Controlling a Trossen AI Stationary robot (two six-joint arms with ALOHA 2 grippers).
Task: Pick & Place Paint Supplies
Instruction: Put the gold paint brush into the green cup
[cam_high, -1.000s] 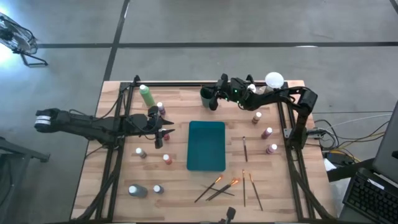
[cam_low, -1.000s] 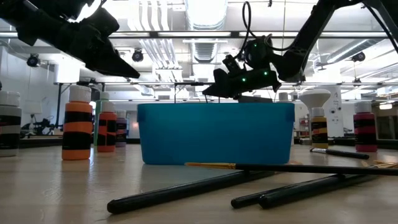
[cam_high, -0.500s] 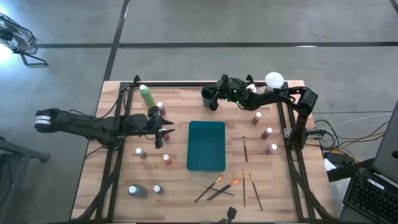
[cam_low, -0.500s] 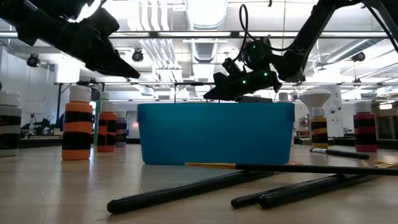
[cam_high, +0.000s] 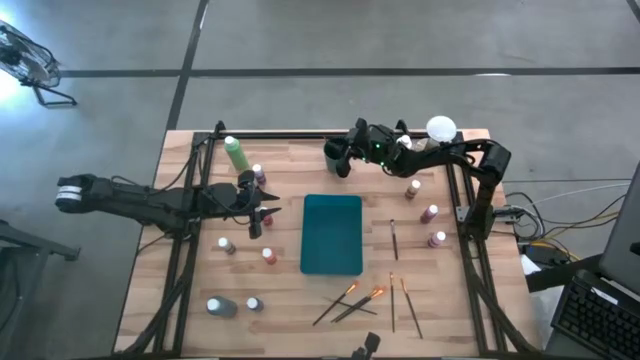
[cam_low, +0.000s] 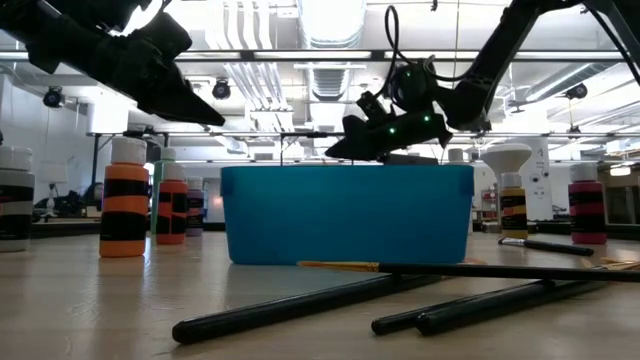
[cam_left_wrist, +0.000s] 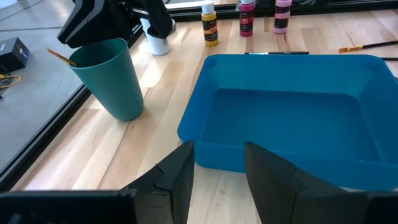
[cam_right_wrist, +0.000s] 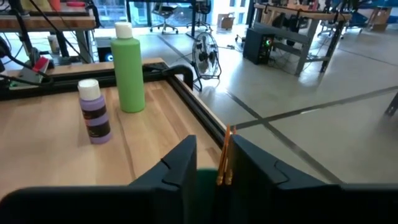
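A teal cup (cam_high: 333, 158) stands at the table's far middle. My right gripper (cam_high: 345, 152) hovers just above it, open. A wooden-handled brush (cam_right_wrist: 222, 155) stands between its fingers, and I cannot tell whether it touches them. In the left wrist view the brush (cam_left_wrist: 60, 56) leans on the cup's rim (cam_left_wrist: 99, 50) and sticks out below the gripper. My left gripper (cam_left_wrist: 217, 177) is open and empty, above the table left of the teal tray (cam_high: 332, 233). A tall green bottle (cam_high: 237, 153) and small white-capped bottles (cam_high: 227, 244) stand on the left.
More small bottles (cam_high: 430, 213) stand along the right side. Several brushes (cam_high: 365, 300) lie near the front edge, and one brush (cam_high: 394, 238) lies right of the tray. A white-domed object (cam_high: 441, 127) stands at the far right. A black frame rail (cam_right_wrist: 193, 106) runs along the far edge.
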